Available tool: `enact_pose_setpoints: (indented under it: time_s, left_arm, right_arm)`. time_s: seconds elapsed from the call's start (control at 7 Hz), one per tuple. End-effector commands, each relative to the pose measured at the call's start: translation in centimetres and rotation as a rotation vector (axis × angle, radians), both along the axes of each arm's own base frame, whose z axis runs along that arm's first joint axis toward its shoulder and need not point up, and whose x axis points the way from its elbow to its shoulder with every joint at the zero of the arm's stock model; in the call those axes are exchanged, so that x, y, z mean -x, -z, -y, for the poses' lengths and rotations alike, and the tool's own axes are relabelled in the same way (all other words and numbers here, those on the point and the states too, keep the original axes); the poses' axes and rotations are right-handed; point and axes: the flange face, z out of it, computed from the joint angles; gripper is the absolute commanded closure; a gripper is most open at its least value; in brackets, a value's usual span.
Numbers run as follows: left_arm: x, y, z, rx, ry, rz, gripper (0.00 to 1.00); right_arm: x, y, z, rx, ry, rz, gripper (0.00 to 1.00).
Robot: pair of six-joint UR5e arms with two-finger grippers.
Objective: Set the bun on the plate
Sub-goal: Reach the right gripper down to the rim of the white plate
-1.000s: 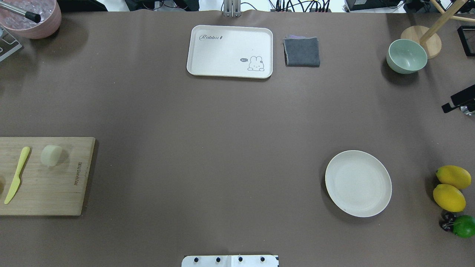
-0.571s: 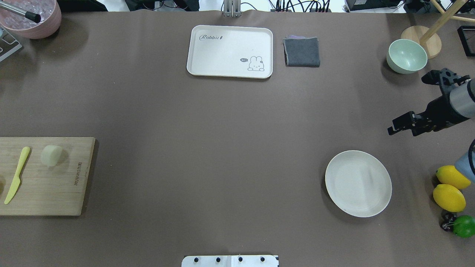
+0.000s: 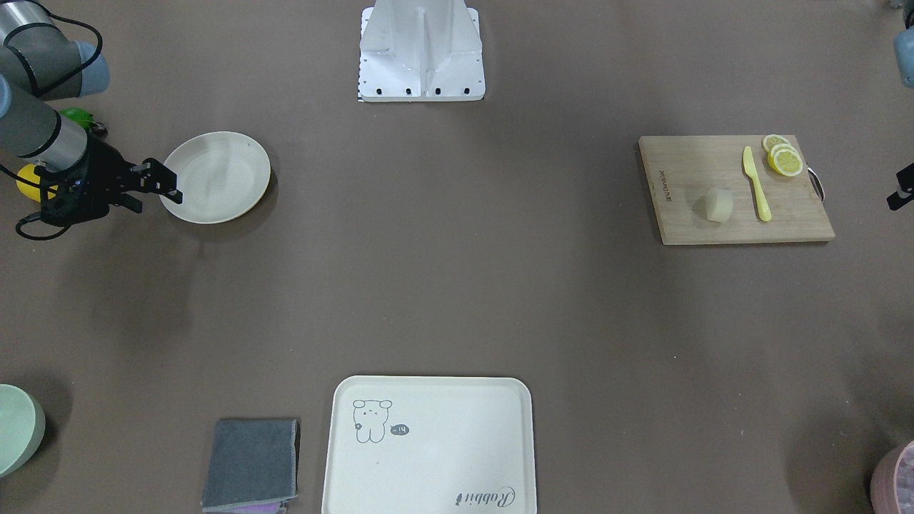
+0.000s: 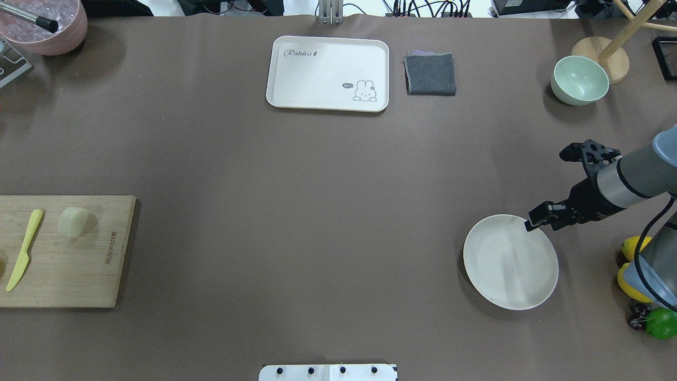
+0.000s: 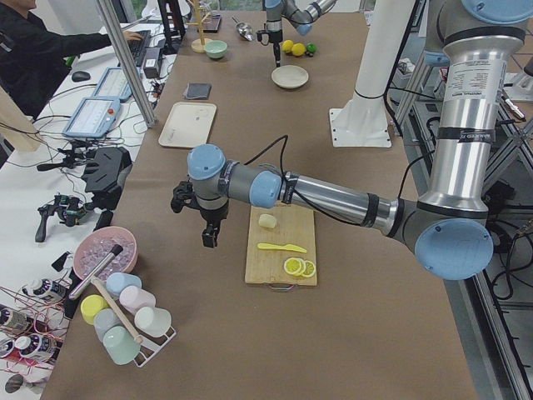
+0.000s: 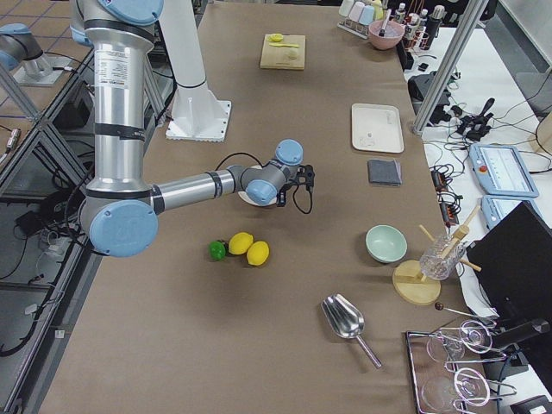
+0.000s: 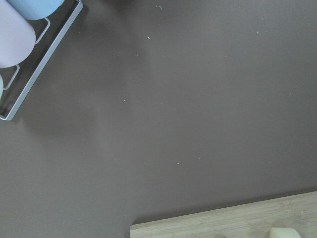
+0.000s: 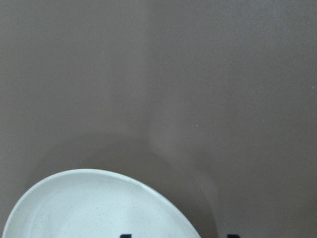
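Note:
The bun [image 4: 73, 221], a pale stubby chunk, sits on a wooden cutting board [image 4: 79, 270] at the table's left edge, also seen as bun [image 3: 718, 204] from the front. The round cream plate [image 4: 510, 262] lies at the right. My right gripper [image 4: 535, 221] hovers at the plate's far right rim, open and empty; the right wrist view shows the plate [image 8: 99, 208] rim below two separated fingertips. My left gripper [image 5: 208, 235] hangs over bare table beside the board's far side, apart from the bun [image 5: 266, 221]; it is open and empty.
A yellow knife [image 4: 24, 248] and lemon slices [image 3: 782, 157] share the board. A rabbit tray [image 4: 328, 73], grey cloth [image 4: 430, 74] and green bowl [image 4: 579, 79] line the far side. Lemons [image 4: 630, 246] and a lime [image 4: 661, 323] lie right of the plate.
My right arm has swung in from the right edge, moving left and nearer until its gripper reached the plate's rim. Bun, board and plate have not moved.

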Motion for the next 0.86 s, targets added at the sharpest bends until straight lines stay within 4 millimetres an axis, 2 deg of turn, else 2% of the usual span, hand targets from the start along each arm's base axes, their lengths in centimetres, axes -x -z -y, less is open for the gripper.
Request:
enact_pose_setpoints:
  time_s: [0.0,0.14,0.29,0.43,0.57,0.71]
  left_arm:
    - [0.0,0.2,-0.2,0.004,0.009,0.000,0.02]
    - [0.0,0.4,-0.2,0.000,0.009,-0.001,0.02]
    - [0.0,0.5,-0.2,-0.001,0.008,-0.003,0.02]
    - [0.0,0.6,-0.2,-0.002,0.010,-0.001,0.02]
    - [0.0,0.8,-0.3,0.001,0.015,-0.004,0.02]
    - [0.1,1.3,-0.5,-0.003,0.021,-0.006,0.02]
  right_arm:
    - [0.4,-1.2,-1.1,-0.002,0.011,-0.028,0.31]
    - [1.0,-1.5,-1.4,-0.012,0.014,-0.042,0.35]
    - [1.3,-1.6,-1.7,-0.013,0.019,-0.047,0.45]
    - [1.5,-1.6,-1.9,-0.012,0.025,-0.048,0.70]
    - [1.6,-1.6,-2.0,-0.014,0.027,-0.048,1.00]
    - [1.6,-1.6,-2.0,-0.012,0.029,-0.046,1.00]
